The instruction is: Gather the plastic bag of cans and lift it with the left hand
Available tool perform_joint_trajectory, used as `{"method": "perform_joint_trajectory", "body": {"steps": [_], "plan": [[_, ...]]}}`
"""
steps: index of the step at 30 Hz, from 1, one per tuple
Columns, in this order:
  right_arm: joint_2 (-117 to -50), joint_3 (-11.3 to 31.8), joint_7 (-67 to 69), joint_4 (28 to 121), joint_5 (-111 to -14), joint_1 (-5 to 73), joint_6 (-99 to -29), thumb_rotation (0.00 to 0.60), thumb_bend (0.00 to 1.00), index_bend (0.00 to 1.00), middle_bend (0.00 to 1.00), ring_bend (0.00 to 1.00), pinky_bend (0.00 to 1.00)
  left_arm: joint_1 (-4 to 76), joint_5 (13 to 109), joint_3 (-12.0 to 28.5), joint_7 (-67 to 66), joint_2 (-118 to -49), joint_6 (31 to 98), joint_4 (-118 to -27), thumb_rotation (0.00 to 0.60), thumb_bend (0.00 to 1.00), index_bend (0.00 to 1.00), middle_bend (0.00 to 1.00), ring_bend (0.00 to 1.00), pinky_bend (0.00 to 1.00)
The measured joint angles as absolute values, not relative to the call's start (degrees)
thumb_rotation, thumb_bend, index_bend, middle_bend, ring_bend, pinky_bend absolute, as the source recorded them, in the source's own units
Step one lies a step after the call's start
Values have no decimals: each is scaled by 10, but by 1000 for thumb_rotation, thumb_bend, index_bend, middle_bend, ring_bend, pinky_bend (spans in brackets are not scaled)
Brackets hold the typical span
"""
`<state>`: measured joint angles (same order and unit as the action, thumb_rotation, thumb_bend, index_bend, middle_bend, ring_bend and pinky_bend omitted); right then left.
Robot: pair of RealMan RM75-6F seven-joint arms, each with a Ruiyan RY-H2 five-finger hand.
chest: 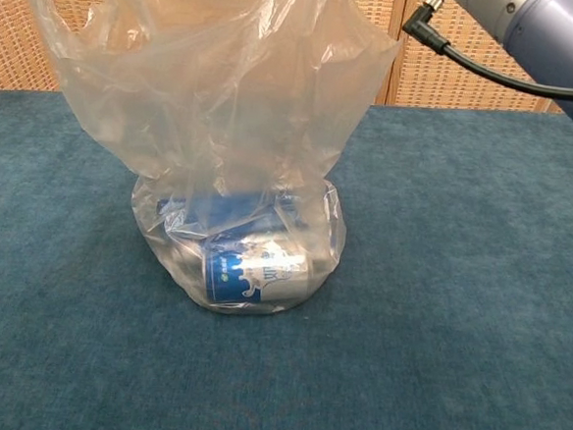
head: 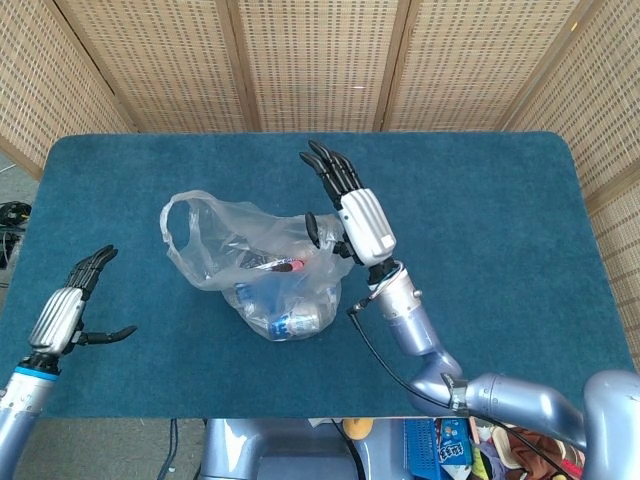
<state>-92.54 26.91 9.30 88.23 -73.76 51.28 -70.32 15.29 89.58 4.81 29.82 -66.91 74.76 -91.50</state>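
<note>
Head view, left hand: my left hand (head: 68, 315) hovers at the table's near-left edge, dark fingers extended close together, thumb out to the side, holding nothing; well apart from the bag.
Table: blue-green cloth (head: 480, 230), short napped pile like carpet, rounded corners; woven cane screens (head: 310, 60) with pale wood frames stand behind it.
Bag: thin clear plastic bag (head: 245, 260), crumpled and glossy, sits left of the table's centre; one handle forms an open loop (head: 180, 225) on its left side, the top edge is drawn up toward my right hand.
Cans: cans (head: 290, 315) lie on their sides in the rounded bottom; in the chest view the front can (chest: 258, 274) is a blue and white cylinder behind wrinkled film (chest: 216, 92).
Right hand: my right hand (head: 360, 222), white shell with black fingers, rises at the bag's right edge; fingers stretched straight and together, thumb against the plastic. Whether it pinches the film I cannot tell.
Chest view, right arm: smooth silver-blue casing (chest: 545, 36) with a black cable (chest: 493, 72) at top right.
</note>
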Motion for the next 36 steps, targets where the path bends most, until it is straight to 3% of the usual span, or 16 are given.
{"method": "perform_joint_trajectory", "body": {"steps": [15, 22, 36], "plan": [[-908, 250, 92, 894, -758, 502, -702, 600, 653, 0, 33, 0, 0, 272, 967, 44, 921, -640, 711, -960, 600, 86, 0, 0, 0, 0], [-912, 246, 95, 885, -760, 503, -702, 600, 653, 0, 33, 0, 0, 328, 973, 41, 1046, -641, 690, -962, 600, 80, 0, 0, 0, 22], [-912, 241, 94, 883, -766, 501, -703, 600, 653, 0, 34, 0, 0, 407, 975, 14, 1136, -633, 590, -965, 600, 40, 0, 0, 0, 47]]}}
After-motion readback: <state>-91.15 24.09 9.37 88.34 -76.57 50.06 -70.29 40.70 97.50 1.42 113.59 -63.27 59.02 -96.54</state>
